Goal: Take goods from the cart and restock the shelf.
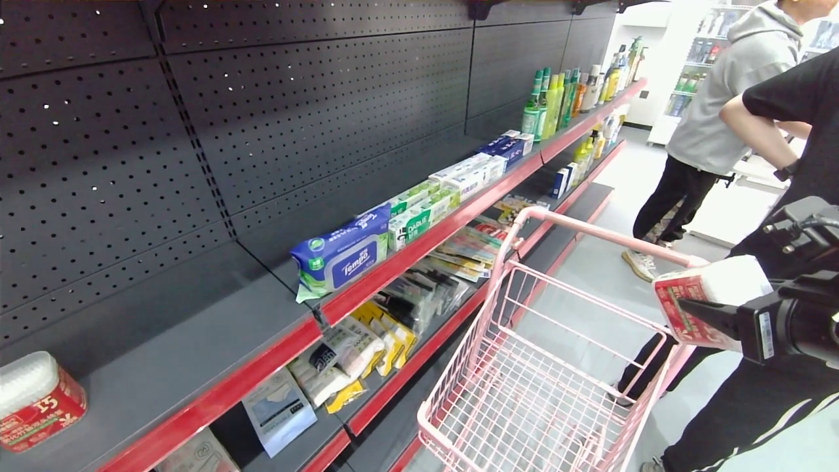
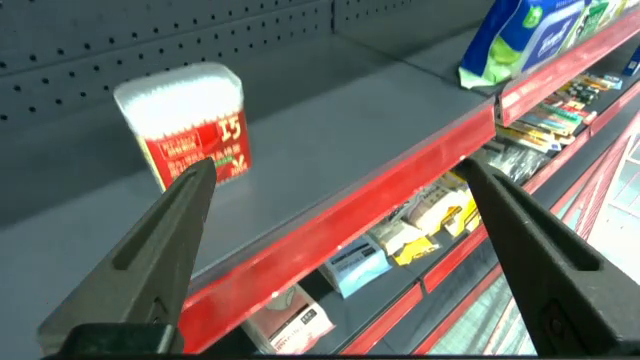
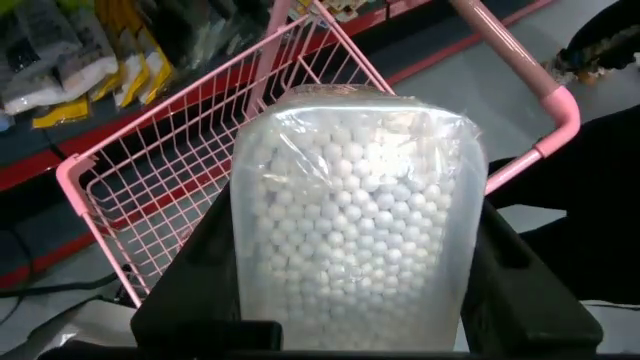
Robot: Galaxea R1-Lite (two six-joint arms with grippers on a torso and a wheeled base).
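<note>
So, in the head view we count one swab pack (image 1: 36, 400) standing at the near left of the shelf (image 1: 196, 341). Our right gripper (image 1: 701, 308) clamps a second pack (image 1: 721, 282) over the cart (image 1: 524, 393), not yet shelved.

In the left wrist view, our left gripper (image 2: 337, 172) is spread wide and holds nothing, near the swab pack.

In the right wrist view, the fingers press both sides of the second pack.

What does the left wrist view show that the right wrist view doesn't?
Left wrist only: the open left hand, a red-labelled clear tub of cotton swabs on the grey shelf, a blue wipes pack. Right wrist only: the right hand holding another clear swab tub, the pink wire cart's handle. Both: yellow packets on a lower shelf.
</note>
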